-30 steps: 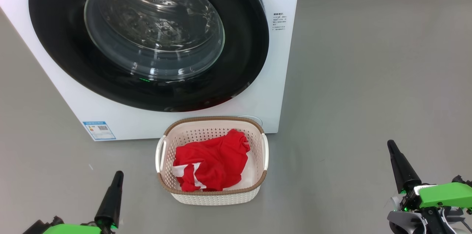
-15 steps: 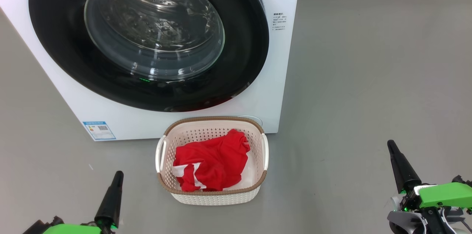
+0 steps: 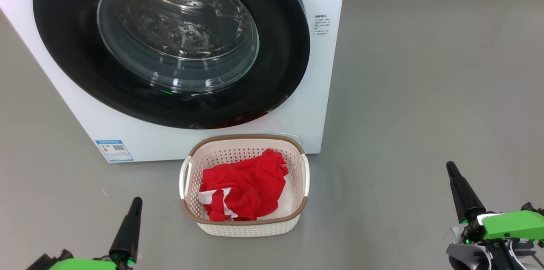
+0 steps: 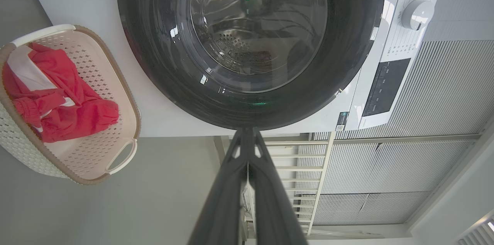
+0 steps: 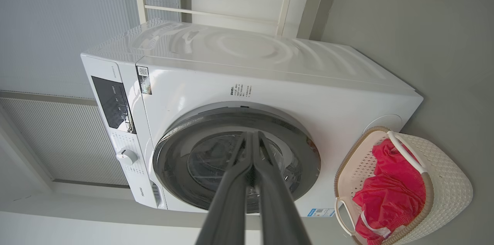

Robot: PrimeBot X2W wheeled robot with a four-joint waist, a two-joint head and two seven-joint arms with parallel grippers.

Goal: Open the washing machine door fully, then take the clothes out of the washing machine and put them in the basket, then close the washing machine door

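At the lower left of the head view the left gripper [image 3: 135, 203] had its two dark fingers pressed together on nothing, and its own wrist view showed the same closed pair [image 4: 247, 134] aimed at the lower rim of the washing machine door [image 3: 178, 36]. That door lay flush against the white washing machine [image 3: 324, 91], with no gap visible round its black rim, ahead of and above both grippers. Just in front of the machine, between the two arms and nearer the left one, sat the basket [image 3: 246, 137]. Its handles were at left and right, so its long axis probably ran across the robot's front. The red clothes [image 3: 248, 185] lay heaped inside it. At the lower right the right gripper [image 3: 451, 169] was also closed and empty, well apart from the basket, its fingers [image 5: 252, 137] pointing at the door glass. Judged from this, every step looked done and no reach remained. The floor [image 3: 425, 91] was smooth grey and level; pale slatted panels [image 4: 444, 94] stood behind the machine.
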